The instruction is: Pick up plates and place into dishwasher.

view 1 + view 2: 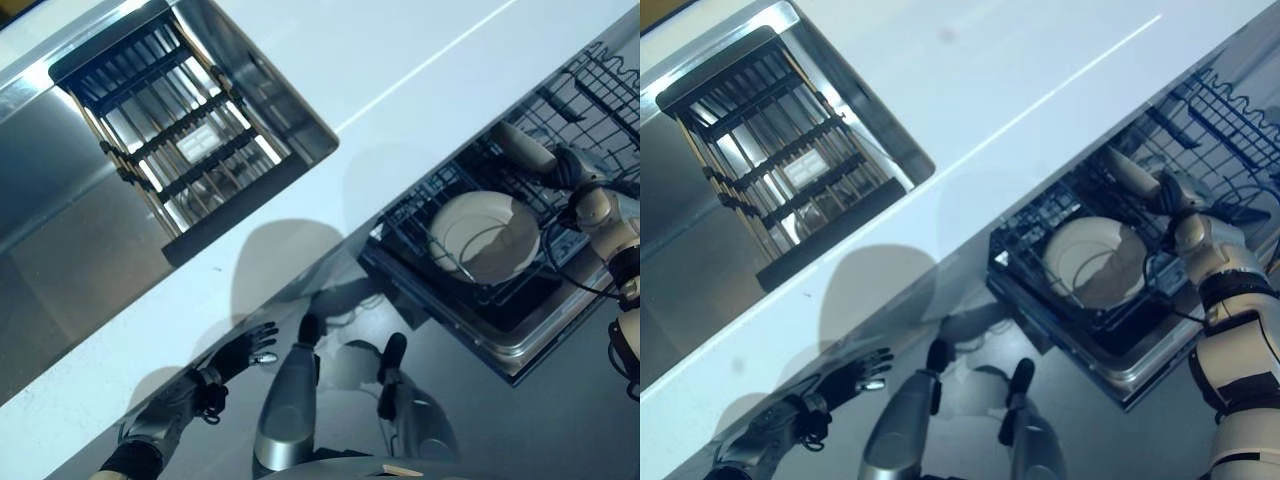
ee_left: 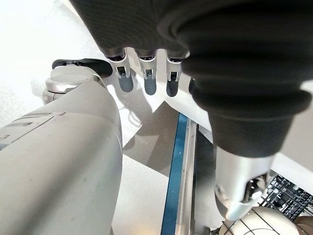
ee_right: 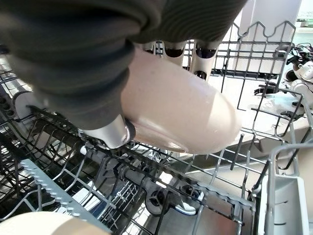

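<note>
While the right hand (image 3: 161, 58) grips a cream plate (image 3: 181, 112) over the dishwasher rack (image 1: 585, 95), thumb under it and fingers curled over its far side, a second plate (image 1: 483, 237) already lies flat in the rack toward 7 o'clock of the held one. The left hand (image 1: 243, 350) hangs idle below the white counter (image 1: 400, 60), fingers loosely spread and holding nothing. Sink (image 1: 60, 230) with its drying rack (image 1: 170, 120) sits at 10 o'clock. To seat the plate well, the robot likely needs to keep it on edge, line the rim up between two tines (well apart from the flat plate), lower until the wires bear it, then let go.
</note>
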### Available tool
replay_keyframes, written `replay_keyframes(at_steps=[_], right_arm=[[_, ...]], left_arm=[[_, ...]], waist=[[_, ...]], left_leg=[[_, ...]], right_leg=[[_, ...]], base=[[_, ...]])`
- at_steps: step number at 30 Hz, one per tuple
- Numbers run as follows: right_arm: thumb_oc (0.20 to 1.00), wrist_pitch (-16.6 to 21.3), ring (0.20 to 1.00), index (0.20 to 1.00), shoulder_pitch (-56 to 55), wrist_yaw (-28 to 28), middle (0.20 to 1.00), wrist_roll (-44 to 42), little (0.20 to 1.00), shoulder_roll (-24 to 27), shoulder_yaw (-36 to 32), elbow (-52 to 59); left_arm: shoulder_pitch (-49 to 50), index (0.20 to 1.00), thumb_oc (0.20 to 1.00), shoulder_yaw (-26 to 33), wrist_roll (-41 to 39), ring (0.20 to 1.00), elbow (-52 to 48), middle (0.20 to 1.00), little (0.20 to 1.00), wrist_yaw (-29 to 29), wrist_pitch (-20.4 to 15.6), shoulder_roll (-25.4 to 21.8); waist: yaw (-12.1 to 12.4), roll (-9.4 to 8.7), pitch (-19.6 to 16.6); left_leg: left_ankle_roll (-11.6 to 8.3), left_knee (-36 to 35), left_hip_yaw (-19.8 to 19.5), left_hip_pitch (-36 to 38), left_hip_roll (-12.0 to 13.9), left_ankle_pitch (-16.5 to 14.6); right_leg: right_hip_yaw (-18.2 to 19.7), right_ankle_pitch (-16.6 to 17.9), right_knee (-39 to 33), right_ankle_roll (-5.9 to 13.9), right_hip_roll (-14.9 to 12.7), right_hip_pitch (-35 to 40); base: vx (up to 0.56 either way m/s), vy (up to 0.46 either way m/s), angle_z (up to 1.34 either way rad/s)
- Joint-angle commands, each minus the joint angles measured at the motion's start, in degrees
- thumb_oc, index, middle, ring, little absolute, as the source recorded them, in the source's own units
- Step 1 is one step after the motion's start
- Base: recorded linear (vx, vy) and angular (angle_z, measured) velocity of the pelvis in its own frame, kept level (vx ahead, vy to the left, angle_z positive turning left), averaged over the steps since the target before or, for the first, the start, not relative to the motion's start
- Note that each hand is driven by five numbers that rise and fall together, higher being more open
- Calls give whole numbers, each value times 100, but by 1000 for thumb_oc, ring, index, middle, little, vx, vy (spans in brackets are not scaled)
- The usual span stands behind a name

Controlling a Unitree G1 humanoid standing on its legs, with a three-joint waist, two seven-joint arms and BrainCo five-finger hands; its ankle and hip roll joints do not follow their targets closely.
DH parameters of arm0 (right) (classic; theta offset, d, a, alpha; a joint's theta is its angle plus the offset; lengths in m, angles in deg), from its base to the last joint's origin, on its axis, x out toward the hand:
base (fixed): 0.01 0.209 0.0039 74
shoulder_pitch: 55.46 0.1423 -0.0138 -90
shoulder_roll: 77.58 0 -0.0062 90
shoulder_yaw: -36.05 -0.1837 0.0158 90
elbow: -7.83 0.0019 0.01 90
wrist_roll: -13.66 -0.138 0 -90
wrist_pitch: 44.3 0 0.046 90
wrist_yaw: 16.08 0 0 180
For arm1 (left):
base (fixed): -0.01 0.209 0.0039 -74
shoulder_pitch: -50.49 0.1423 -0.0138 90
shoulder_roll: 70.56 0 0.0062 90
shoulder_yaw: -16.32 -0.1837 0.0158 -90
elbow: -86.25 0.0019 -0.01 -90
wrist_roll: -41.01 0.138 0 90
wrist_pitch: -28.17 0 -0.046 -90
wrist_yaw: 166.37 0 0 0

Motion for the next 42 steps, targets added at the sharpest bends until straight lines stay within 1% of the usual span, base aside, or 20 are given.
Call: replay_keyframes(at_steps=[1,10,16,20,23,25,27,29,31,32,33,34,35,36,39,40,41,42], right_arm=[[1000,-153,1000,1000,331,258,1000,-309,1000,245,-83,-23],[1000,-166,1000,1000,235,260,1000,-391,1000,237,-200,1],[1000,-71,1000,1000,178,300,1000,-502,1000,267,-218,52],[1000,92,1000,1000,44,380,1000,-802,1000,316,-339,158],[1000,342,1000,1000,-210,403,1000,-1338,1000,378,-617,411],[1000,471,1000,1000,-448,387,1000,-1550,1000,420,-864,675],[1000,705,1000,1000,-838,309,1000,-1848,1000,471,-1197,1037],[1000,825,1000,1000,-1240,233,1000,-2102,1000,499,-1499,1439],[1000,919,1000,1000,-1682,112,1000,-2660,1000,496,-1855,1897],[1000,1039,1000,1000,-1927,31,1000,-2895,1000,433,-2078,2087],[1000,1184,1000,1000,-2130,-49,1000,-3090,1000,331,-2285,2236],[1000,1224,1000,1000,-2197,-72,1000,-3144,1000,294,-2355,2288],[1000,1390,1000,1000,-2477,-216,1000,-3430,1000,107,-2618,2594],[1000,1469,1000,1000,-2647,-285,1000,-3641,1000,29,-2776,2777],[1000,1524,1000,1000,-3263,-641,1000,-4353,1000,-420,-3487,3512],[1000,1587,1000,1000,-3360,-691,1000,-4564,1000,-500,-3598,3569],[1000,1667,1000,1000,-3510,-777,1000,-5001,1000,-700,-3790,3681],[1000,1667,1000,1000,-3653,-911,1000,-5345,1000,-928,-4047,3735]], left_arm=[[119,1000,1000,-141,-185,1000,-357,1000,1000,14,-205,-296],[108,1000,1000,-115,-193,1000,-330,1000,1000,50,-195,-242],[173,1000,1000,-104,-173,1000,-301,1000,1000,1,-207,-243],[218,1000,1000,-98,-183,1000,-278,1000,1000,-6,-224,-220],[318,1000,1000,-25,-150,1000,-255,1000,1000,-19,-243,-173],[392,1000,1000,26,-136,1000,-258,1000,1000,3,-230,-138],[488,1000,1000,124,-112,1000,-223,1000,1000,51,-232,-61],[570,1000,1000,218,-86,1000,-169,1000,1000,82,-252,8],[631,1000,1000,333,-66,1000,-89,1000,1000,128,-247,102],[651,1000,1000,377,-49,1000,-8,1000,1000,164,-246,173],[667,1000,1000,417,-14,1000,107,1000,1000,193,-260,262],[669,1000,1000,424,4,1000,150,1000,1000,198,-270,287],[720,1000,1000,488,112,1000,321,1000,1000,246,-286,419],[753,1000,1000,505,171,1000,384,1000,1000,298,-272,465],[933,1000,1000,685,493,1000,783,1000,1000,484,-415,762],[948,1000,1000,706,528,1000,852,1000,1000,524,-425,797],[962,1000,1000,747,617,1000,1018,1000,1000,593,-457,881],[969,1000,1000,782,760,1000,1192,1000,1000,635,-513,950]], waist=[[10,-50,-229],[-17,-71,-208],[-25,-87,-233],[-53,-109,-276],[-107,-151,-349],[-145,-179,-397],[-221,-223,-476],[-293,-255,-540],[-386,-273,-605],[-433,-277,-639],[-481,-284,-677],[-490,-290,-690],[-579,-317,-781],[-609,-343,-829],[-765,-406,-1033],[-782,-410,-1059],[-829,-408,-1115],[-869,-399,-1173]], left_leg=[[-92,-553,-202,-524,219,973],[-56,-528,-183,-462,176,911],[-47,-576,-161,-375,182,898],[-41,-638,-131,-263,184,874],[-23,-686,-90,-132,181,836],[-16,-720,-72,-38,182,811],[-5,-741,-31,67,191,776],[11,-755,16,172,194,740],[16,-752,68,264,213,711],[12,-743,86,312,228,694],[13,-743,101,380,236,670],[15,-748,108,410,236,662],[29,-755,138,521,235,609],[46,-760,156,589,228,576],[83,-768,242,762,229,484],[81,-763,261,784,237,470],[79,-761,284,837,247,445],[79,-748,311,883,252,407]], right_leg=[[92,-498,462,224,-423,226],[140,-496,462,200,-427,255],[150,-500,421,197,-421,333],[157,-499,368,204,-429,435],[188,-497,335,208,-432,531],[211,-498,308,215,-435,605],[250,-487,266,228,-436,686],[284,-477,232,241,-441,764],[320,-471,230,246,-446,816],[343,-479,239,241,-444,852],[371,-487,247,241,-442,891],[382,-491,247,242,-443,906],[426,-508,252,245,-450,953],[456,-509,243,248,-458,982],[580,-501,211,266,-465,1057],[597,-504,208,268,-466,1077],[628,-513,212,274,-460,1106],[651,-530,220,279,-459,1136]], base=[[0,0,0],[0,0,0],[0,0,0],[9,26,-2],[36,45,-4],[49,47,-8],[53,53,-4],[41,61,1],[40,93,-6],[72,106,-15],[73,75,-17],[115,85,-12],[113,68,-9],[146,80,-4],[103,41,-18],[94,34,-23],[86,38,-20],[111,46,-14]])
